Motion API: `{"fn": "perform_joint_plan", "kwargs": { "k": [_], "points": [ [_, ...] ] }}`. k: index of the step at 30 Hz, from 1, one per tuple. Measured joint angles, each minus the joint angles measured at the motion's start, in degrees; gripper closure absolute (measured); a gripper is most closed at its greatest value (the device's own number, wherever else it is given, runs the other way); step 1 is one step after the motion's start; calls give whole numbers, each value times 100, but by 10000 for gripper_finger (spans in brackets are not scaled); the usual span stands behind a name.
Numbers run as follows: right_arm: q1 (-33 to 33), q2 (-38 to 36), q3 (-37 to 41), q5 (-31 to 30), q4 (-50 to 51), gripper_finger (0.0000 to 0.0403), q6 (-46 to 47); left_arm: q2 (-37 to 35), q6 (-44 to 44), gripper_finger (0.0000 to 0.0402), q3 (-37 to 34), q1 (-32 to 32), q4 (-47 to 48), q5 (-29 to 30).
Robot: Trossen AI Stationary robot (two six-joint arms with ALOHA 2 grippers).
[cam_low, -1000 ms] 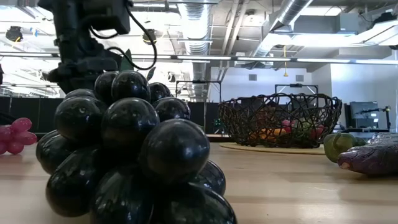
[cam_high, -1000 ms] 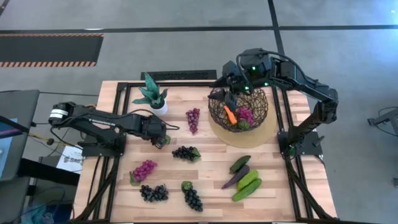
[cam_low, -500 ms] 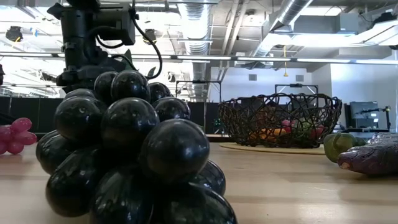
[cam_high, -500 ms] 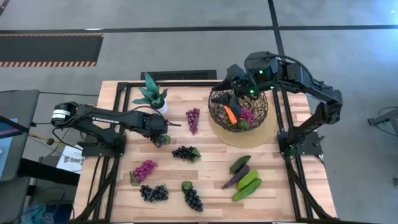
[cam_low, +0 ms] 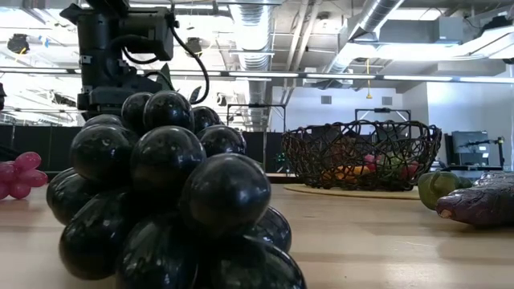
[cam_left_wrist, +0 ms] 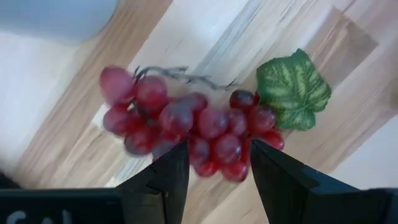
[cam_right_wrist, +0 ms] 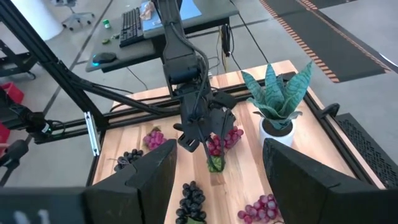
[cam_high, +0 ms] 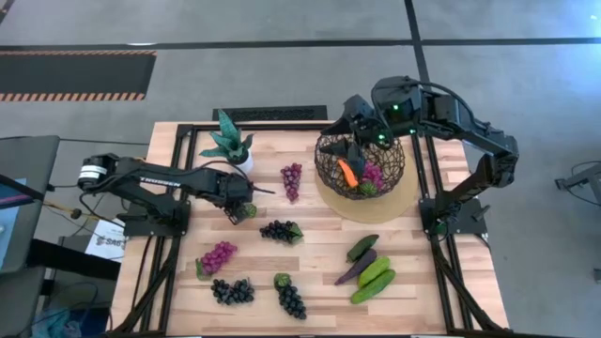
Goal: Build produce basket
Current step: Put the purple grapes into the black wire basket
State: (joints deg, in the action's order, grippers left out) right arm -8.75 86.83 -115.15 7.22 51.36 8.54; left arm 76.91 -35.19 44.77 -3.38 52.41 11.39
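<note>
- While its fingers stand apart with nothing between them, the left gripper point(cam_high: 246, 210) hangs just above the table point(cam_high: 310, 282) at about nine o'clock of the board's middle, over a reddish-purple grape bunch point(cam_left_wrist: 193, 134) with a green leaf point(cam_left_wrist: 293, 90); the right wrist view shows that bunch lying on the table close under the left gripper's tips.
- At one o'clock over the table, the right gripper point(cam_high: 355, 143) hovers above the basket's far rim, its fingers spread wide and empty.
- Beneath it the basket point(cam_high: 394, 169) sits on a flat tan disc point(cam_high: 406, 202) and holds an orange carrot point(cam_high: 347, 173) and a magenta grape bunch point(cam_high: 372, 174).
- Near twelve o'clock of the table's middle lies a purple bunch point(cam_high: 292, 178), with a potted plant point(cam_high: 229, 141) at eleven.
- Just beside the left gripper, toward the middle, lies a black bunch point(cam_high: 280, 230).
- Around seven o'clock lie a magenta bunch point(cam_high: 218, 255) and two more black bunches point(cam_high: 232, 291) point(cam_high: 289, 299).
- At five o'clock lie the cucumbers point(cam_high: 374, 278) and a dark eggplant point(cam_high: 353, 269), touching one another.
</note>
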Motion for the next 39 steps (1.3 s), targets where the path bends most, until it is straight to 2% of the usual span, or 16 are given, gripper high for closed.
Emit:
{"fn": "perform_joint_plan", "kwargs": {
  "k": [4,13,19,22,24,31,39],
  "points": [
    [26,0,0,-4,11,145,4,335,105,233,0,0,-27,-6],
    [168,0,0,-3,41,145,48,1049,-192,160,20,-2,236,-29],
    [166,0,0,-4,47,145,59,1115,-366,157,11,0,213,55],
    [164,0,0,-4,47,145,59,1103,-475,181,7,-2,206,46],
    [164,0,0,-4,47,145,66,1105,-508,212,21,-2,228,-16],
    [162,0,0,-4,49,145,219,1124,-201,378,552,-3,430,-135],
    [109,2,0,-4,67,145,310,1123,590,397,1873,37,660,23]
  ]
}}
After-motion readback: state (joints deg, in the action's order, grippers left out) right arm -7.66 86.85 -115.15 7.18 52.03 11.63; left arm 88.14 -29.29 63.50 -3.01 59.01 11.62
